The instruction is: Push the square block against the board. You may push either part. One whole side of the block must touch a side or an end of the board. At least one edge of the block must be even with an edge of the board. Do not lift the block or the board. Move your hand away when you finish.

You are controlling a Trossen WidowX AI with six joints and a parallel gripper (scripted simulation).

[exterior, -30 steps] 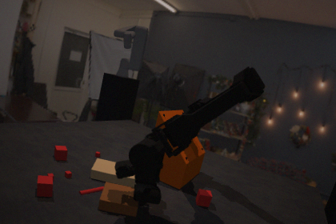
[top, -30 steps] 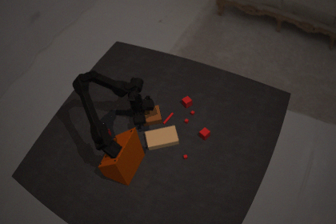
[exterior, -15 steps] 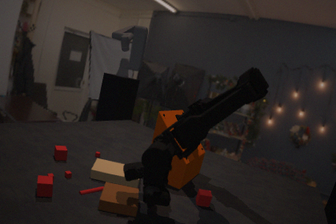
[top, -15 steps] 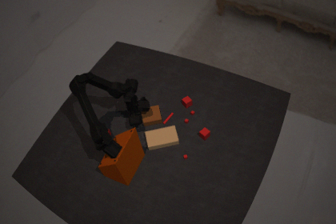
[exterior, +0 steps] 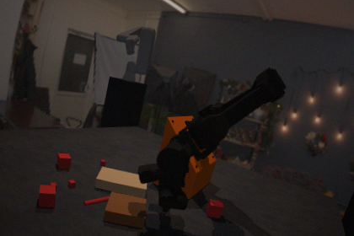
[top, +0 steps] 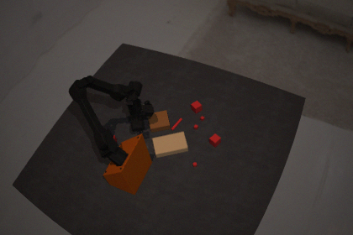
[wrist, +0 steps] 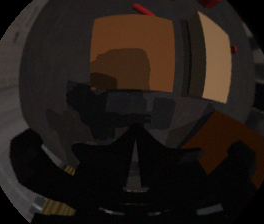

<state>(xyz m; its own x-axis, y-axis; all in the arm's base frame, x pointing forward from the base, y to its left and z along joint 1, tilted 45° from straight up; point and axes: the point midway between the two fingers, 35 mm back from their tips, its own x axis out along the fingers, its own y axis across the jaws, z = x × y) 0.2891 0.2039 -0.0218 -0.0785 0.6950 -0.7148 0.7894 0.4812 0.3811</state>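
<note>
The square block [top: 159, 119] [exterior: 126, 205] [wrist: 133, 32] is brown and lies flat beside the pale tan board [top: 170, 143] [exterior: 121, 179] [wrist: 217, 65]. A narrow gap shows between them in the wrist view, where the block's side faces the board's long side. The block is shorter than the board. My gripper [wrist: 136, 125] is shut and empty. In the wrist view its tips point toward the block's near side, with dark table showing between. The arm's shadow falls on part of the block. In the exterior view the arm hides the fingertips and perhaps the board's right end.
A large orange block [top: 135, 164] [exterior: 201, 178] stands near the arm's base, close to the board. A red stick [top: 176, 123] [exterior: 96, 201] [wrist: 144, 10] lies just beyond the block. Red cubes [top: 196, 107] [top: 214, 139] and several small red pieces lie farther out on the dark table [top: 235, 108].
</note>
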